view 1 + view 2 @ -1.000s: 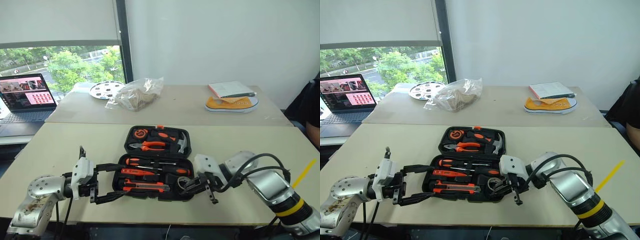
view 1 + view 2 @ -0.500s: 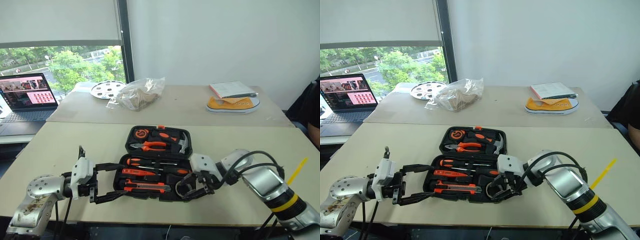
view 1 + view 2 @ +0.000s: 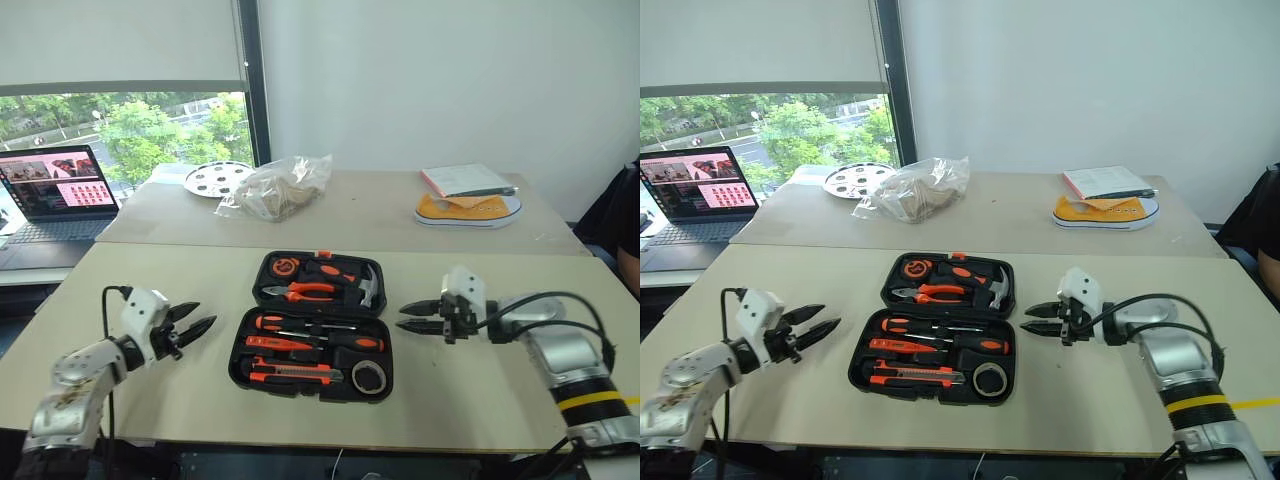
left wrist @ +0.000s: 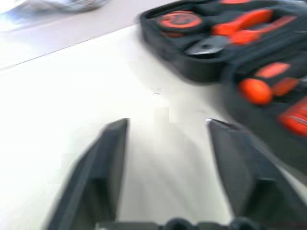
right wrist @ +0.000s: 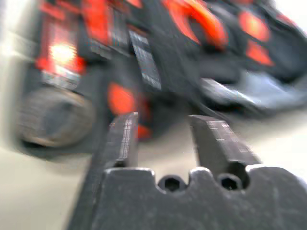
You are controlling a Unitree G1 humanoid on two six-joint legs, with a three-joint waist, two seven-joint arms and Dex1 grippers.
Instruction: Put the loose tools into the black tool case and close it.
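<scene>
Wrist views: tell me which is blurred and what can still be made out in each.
Both are blurred. Left wrist view: the black tool case smears into orange and black patches, though the left hand has fingers plainly apart over bare table. Right wrist view: the case's tools streak sideways, a grey roll barely readable; the right hand shows a gap between its fingers. Eye views stay sharp.

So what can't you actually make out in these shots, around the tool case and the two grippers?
- Black tool case, head views: too small to tell the screwdrivers and utility knife apart or seated.
- Right wrist view: blur smears the case contents beyond the right gripper.
- Left wrist view: the frame edge cuts the case; the left gripper stands open, empty.
</scene>
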